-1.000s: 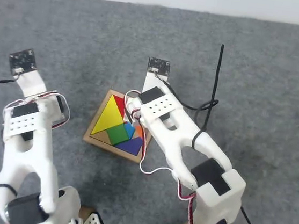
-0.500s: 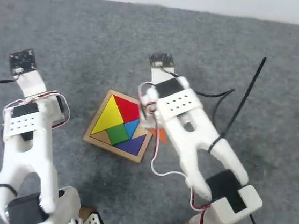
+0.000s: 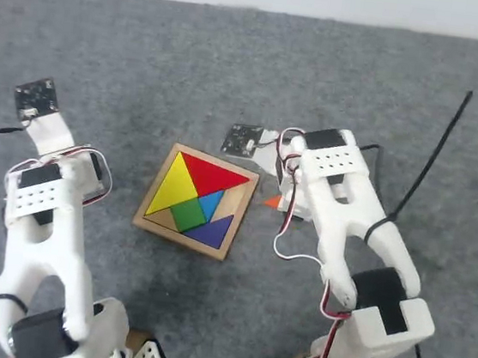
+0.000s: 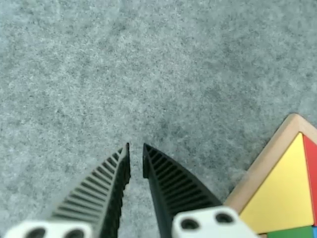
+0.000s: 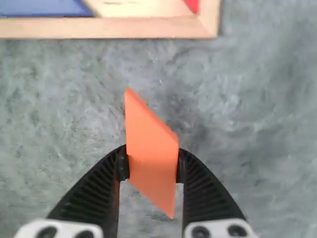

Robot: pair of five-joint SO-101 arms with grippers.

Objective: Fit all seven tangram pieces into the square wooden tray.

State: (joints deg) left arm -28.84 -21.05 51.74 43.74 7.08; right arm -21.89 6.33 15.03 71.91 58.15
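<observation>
The square wooden tray lies on the grey mat between the two arms, turned so that one corner points away from the arm bases. Inside it sit a yellow triangle, a red triangle, a small blue triangle, a green square and a dark blue triangle. These pieces lie flat and touch one another. A strip of bare wood shows along the tray's right side, between the red and dark blue triangles and the rim.

The orange parallelogram is outside the tray, just beside its right edge and apart from it. The right gripper clamps this piece between its two ribbed fingers. One sharp corner points toward the tray's rim, and the piece passes through the fingers with its other corner on the near side. From above, only an orange tip pokes out from under the right arm. Whether the piece touches the mat cannot be told.

The left arm stands to the left of the tray, apart from it. The left gripper hangs over bare mat with its fingers drawn almost together and nothing between them. A corner of the tray with the yellow triangle lies near it.

A black cable rises beside the right arm.
</observation>
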